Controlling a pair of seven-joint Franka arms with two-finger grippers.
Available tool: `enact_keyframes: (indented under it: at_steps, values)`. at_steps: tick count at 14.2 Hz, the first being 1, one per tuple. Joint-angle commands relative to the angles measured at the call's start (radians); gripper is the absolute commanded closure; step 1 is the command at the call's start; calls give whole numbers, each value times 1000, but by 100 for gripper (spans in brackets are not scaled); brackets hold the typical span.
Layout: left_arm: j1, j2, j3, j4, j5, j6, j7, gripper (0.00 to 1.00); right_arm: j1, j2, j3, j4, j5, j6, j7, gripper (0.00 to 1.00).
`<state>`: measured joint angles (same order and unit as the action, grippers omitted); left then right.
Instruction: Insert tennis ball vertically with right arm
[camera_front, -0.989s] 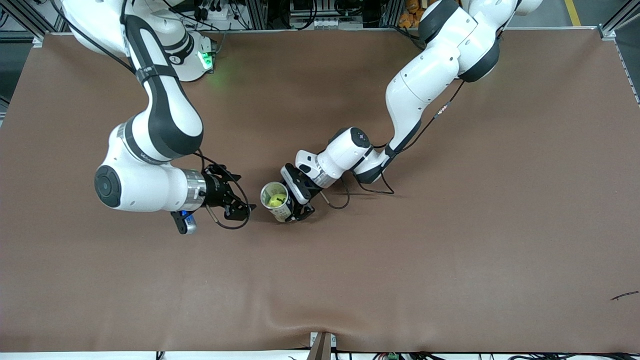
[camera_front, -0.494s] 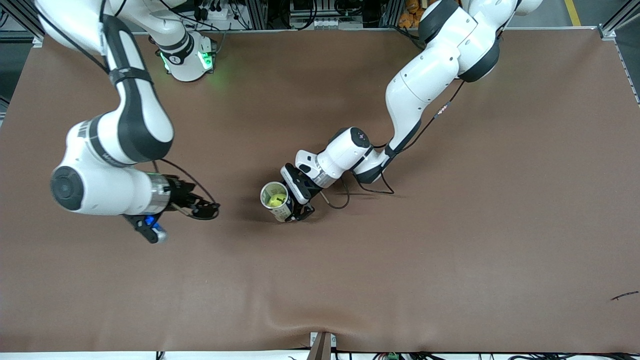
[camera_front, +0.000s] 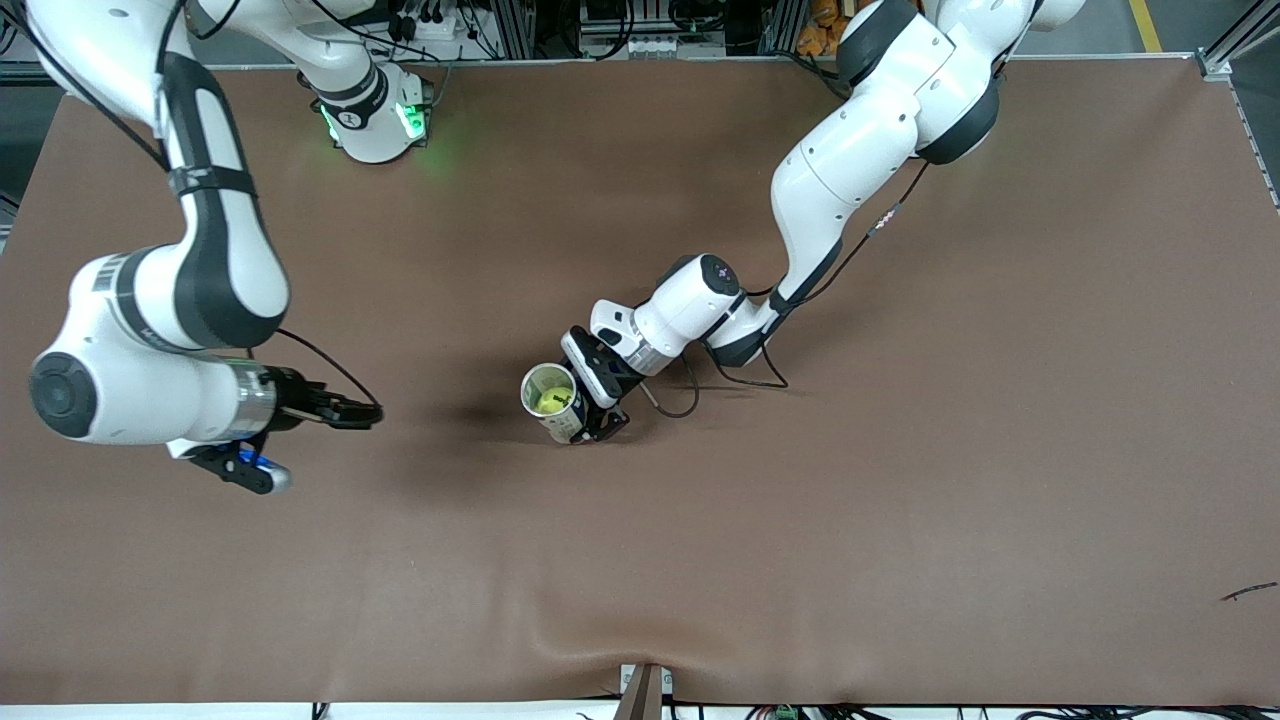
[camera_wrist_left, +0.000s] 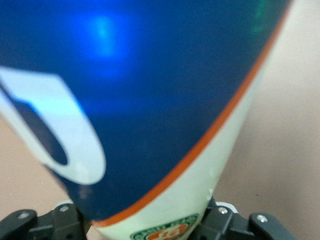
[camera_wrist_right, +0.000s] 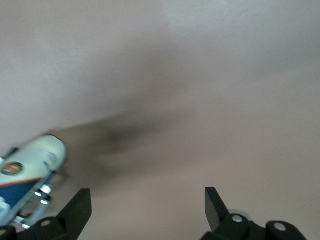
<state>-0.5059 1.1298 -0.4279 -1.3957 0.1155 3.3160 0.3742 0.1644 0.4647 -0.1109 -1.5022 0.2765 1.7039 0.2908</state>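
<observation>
A yellow-green tennis ball (camera_front: 548, 400) lies inside an open white and blue can (camera_front: 556, 404). My left gripper (camera_front: 597, 412) is shut on the can's side and holds it mouth up at the table's middle. In the left wrist view the can's blue, white and orange wall (camera_wrist_left: 150, 100) fills the picture between my left gripper's (camera_wrist_left: 145, 227) fingers. My right gripper (camera_front: 366, 412) is open and empty, over bare table toward the right arm's end, apart from the can. The right wrist view shows its fingertips (camera_wrist_right: 80, 207) wide apart and the can (camera_wrist_right: 32, 162) farther off.
The brown table mat (camera_front: 900, 500) is bare around the can. A loose black cable (camera_front: 690, 395) hangs from the left wrist beside the can. A small dark mark (camera_front: 1248, 591) lies near the front at the left arm's end.
My right arm has drawn back from beside the can toward its own end of the table, gripper empty. The left gripper and the can have not moved.
</observation>
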Motion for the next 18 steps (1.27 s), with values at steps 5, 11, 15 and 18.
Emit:
enact_keyframes:
  at_steps: [5, 11, 15, 18]
  values:
    - [-8, 8, 1, 11, -7, 20, 12, 19, -158, -337, 13, -347, -109, 97, -367, 0]
    - [-8, 8, 1, 11, -7, 20, 11, 19, -186, -439, 16, -311, -240, 105, -536, 0]
    - [-8, 8, 1, 11, -7, 20, 12, 19, -181, -439, 14, -213, -243, -2, -539, 0]
    - [-10, 8, 1, 11, -7, 20, 11, 14, -180, -439, 14, -119, -243, -114, -530, 0]
